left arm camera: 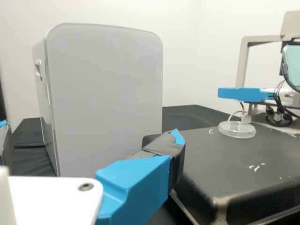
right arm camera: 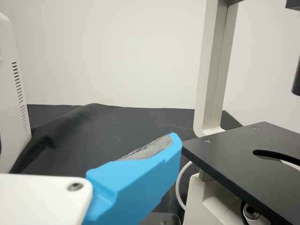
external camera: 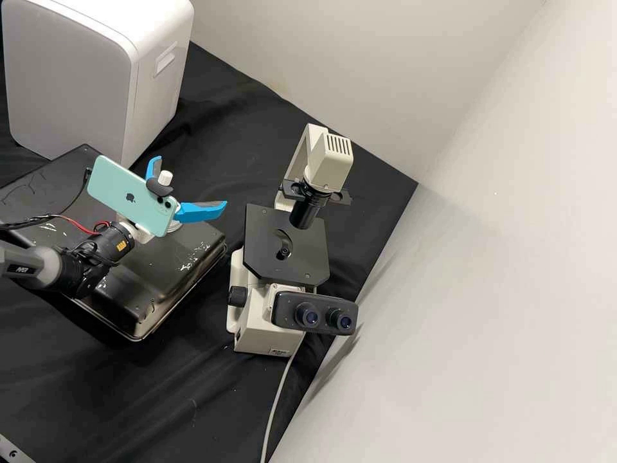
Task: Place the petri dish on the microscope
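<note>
1. One petri dish.
2. One microscope, with two eyepieces.
3. One white box.
4. One flat black case.
5. One phone.
6. Two arms' grasping parts: the left end effector and the right end effector.
7. One black-draped surface.

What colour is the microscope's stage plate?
Black; the stage plate shows best in the high view.
</note>
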